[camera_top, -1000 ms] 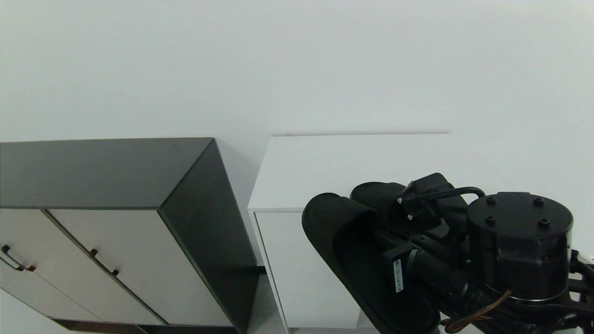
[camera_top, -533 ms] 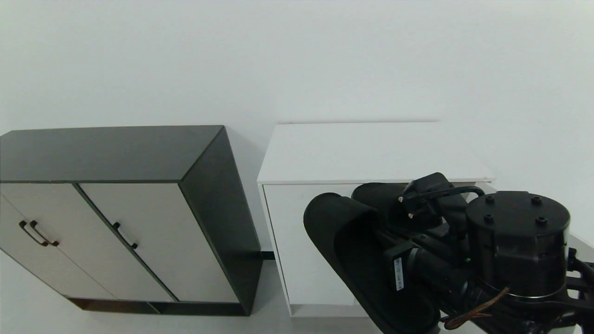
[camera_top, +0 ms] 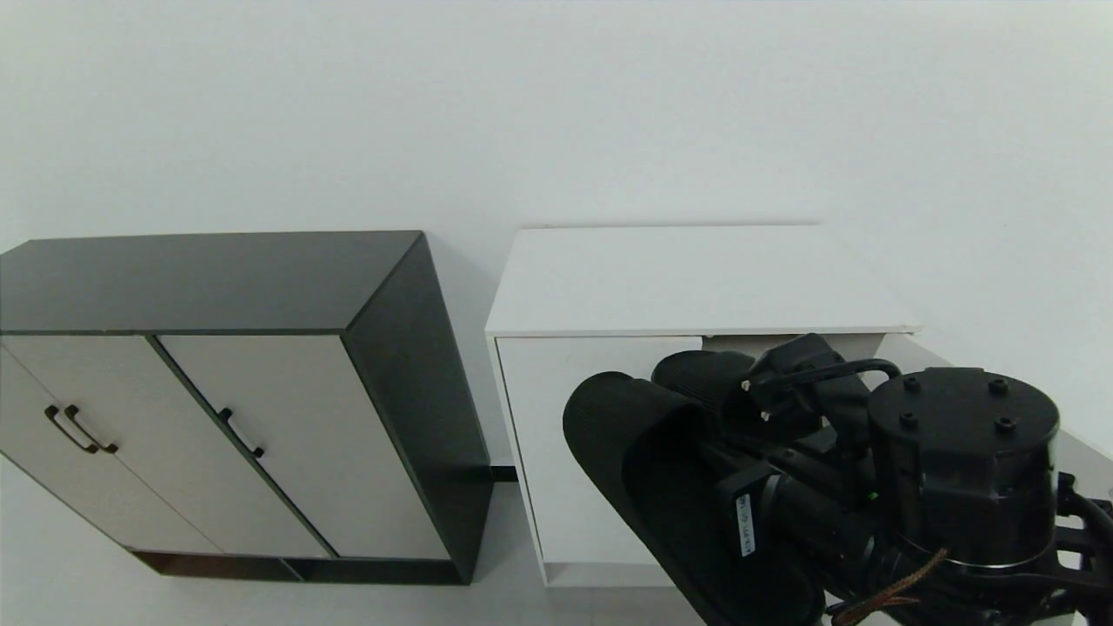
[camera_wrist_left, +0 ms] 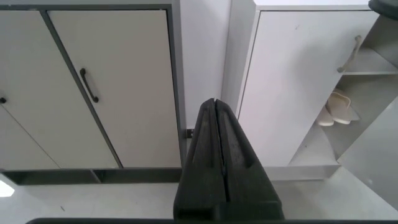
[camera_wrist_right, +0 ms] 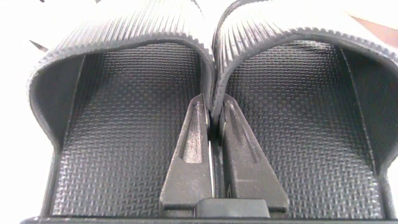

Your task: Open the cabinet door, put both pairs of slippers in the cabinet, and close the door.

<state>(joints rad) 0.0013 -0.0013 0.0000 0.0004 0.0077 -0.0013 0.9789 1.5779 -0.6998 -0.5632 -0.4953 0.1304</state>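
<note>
A pair of black slippers [camera_top: 643, 452] hangs in front of the white cabinet [camera_top: 696, 278], low on the right in the head view. My right gripper [camera_wrist_right: 211, 106] is shut on the slippers' two inner walls [camera_wrist_right: 214, 68], pinching them side by side. The white cabinet's [camera_wrist_left: 292, 81] right compartment stands open. A pair of white slippers [camera_wrist_left: 339, 109] lies on a shelf inside it. My left gripper [camera_wrist_left: 215, 106] is shut with nothing in it, and it hangs in front of the gap between the two cabinets.
A dark cabinet [camera_top: 217, 278] with shut grey doors [camera_wrist_left: 112, 81] and black handles stands left of the white one, a narrow gap between them. The open white door [camera_wrist_left: 373, 168] juts out on the far side. Bare floor [camera_wrist_left: 93, 199] lies in front.
The whole head picture has shifted, so the camera moved; more of both cabinet fronts and the floor shows. The right gripper keeps its hold on the black slippers.
</note>
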